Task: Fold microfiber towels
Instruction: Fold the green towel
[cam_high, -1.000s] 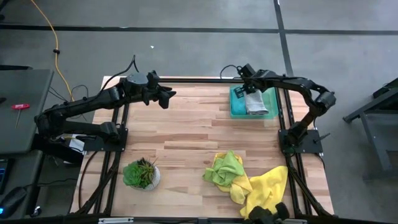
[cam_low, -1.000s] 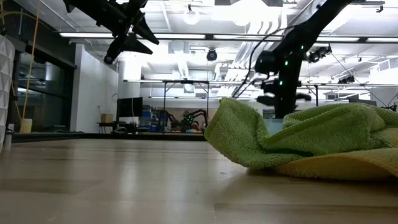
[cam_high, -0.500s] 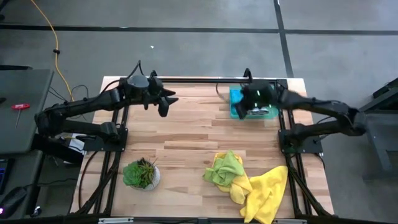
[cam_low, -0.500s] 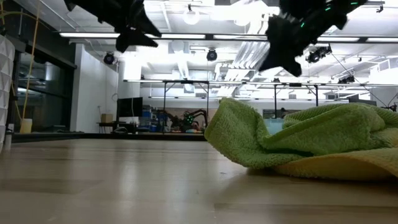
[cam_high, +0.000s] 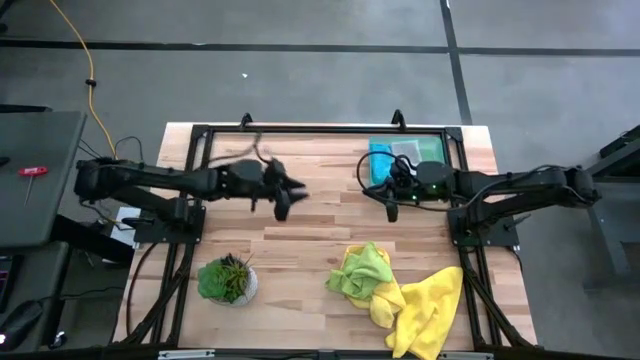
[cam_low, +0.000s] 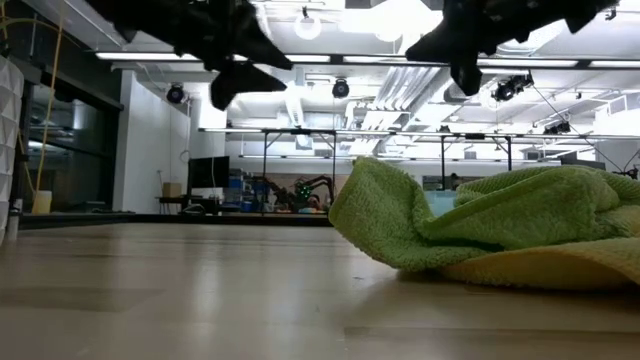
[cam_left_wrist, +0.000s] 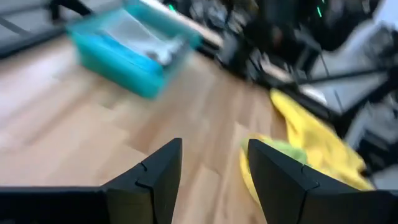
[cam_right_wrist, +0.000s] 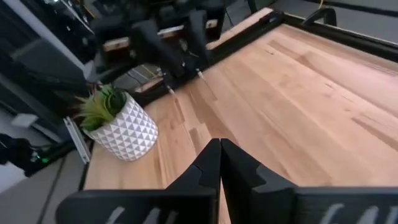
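While both arms hang over the table's middle, the left gripper (cam_high: 283, 200) spread and empty, the right gripper (cam_high: 389, 203) pinched shut on nothing, the lime green towel (cam_high: 362, 271) and yellow towel (cam_high: 430, 303) lie crumpled near-right: soft, light, best pinched at a corner.

A potted plant (cam_high: 228, 279) (white patterned pot) and a teal tray (cam_high: 380, 160) share the wooden table (cam_high: 300, 240).

- Overhead view: even, soft light, only faint shadows on the table (cam_high: 300, 225).
- Low view: bright ceiling strip lights (cam_low: 330, 58) glare, both arms backlit to silhouettes; near tabletop soft, out of focus.
- Left wrist view: heavy motion blur, teal tray (cam_left_wrist: 134, 50) and yellow towel (cam_left_wrist: 317, 140) smeared.
- Right wrist view: mostly sharp, far edge blurred.
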